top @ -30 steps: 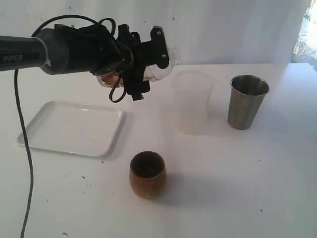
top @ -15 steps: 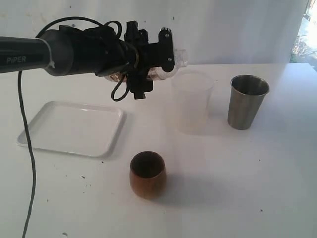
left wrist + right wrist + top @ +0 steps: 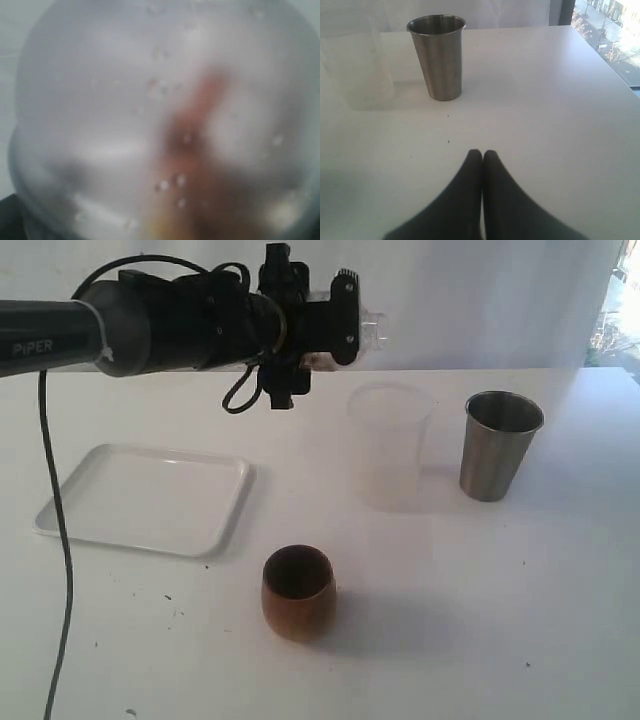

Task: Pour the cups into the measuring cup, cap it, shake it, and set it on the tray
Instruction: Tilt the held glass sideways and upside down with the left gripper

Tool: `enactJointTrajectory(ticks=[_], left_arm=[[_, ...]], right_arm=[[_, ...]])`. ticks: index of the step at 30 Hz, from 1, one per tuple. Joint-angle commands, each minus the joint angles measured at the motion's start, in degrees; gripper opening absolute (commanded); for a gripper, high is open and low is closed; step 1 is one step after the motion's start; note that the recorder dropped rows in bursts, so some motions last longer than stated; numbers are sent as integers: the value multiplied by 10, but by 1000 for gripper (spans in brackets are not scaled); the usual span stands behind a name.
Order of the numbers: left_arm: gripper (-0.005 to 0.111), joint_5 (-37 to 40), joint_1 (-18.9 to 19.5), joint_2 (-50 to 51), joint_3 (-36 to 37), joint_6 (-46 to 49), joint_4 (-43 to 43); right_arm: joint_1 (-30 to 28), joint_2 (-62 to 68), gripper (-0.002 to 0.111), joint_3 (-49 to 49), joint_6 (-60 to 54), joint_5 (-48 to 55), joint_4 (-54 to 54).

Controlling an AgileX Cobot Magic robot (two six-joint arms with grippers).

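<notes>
As my left gripper (image 3: 322, 335) pinches the measuring cup (image 3: 369, 332), my right gripper (image 3: 482, 154) rests pressed together.
Left wrist view alone shows droplets; cup higher than before.

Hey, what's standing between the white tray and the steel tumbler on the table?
The frosted translucent cup stands between the tray and the steel tumbler, nearer the tumbler. The exterior view shows this.

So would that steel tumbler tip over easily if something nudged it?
Probably, if pushed near the rim: the steel tumbler is tall and narrows toward its base. Its smooth metal wall may be slippery to grip. It looks stiff, not fragile.
</notes>
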Motion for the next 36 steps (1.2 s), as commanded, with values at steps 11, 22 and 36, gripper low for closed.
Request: enactJointTrajectory(ticks=[11, 22, 36], left_arm=[[0, -4, -23, -9, -9, -1, 119], [0, 5, -26, -9, -9, 0, 170], [0, 45, -26, 24, -9, -4, 219]], right_arm=[[-3, -3, 0, 4, 4, -9, -2], [-3, -3, 0, 4, 4, -9, -2], [-3, -3, 0, 4, 4, -9, -2]])
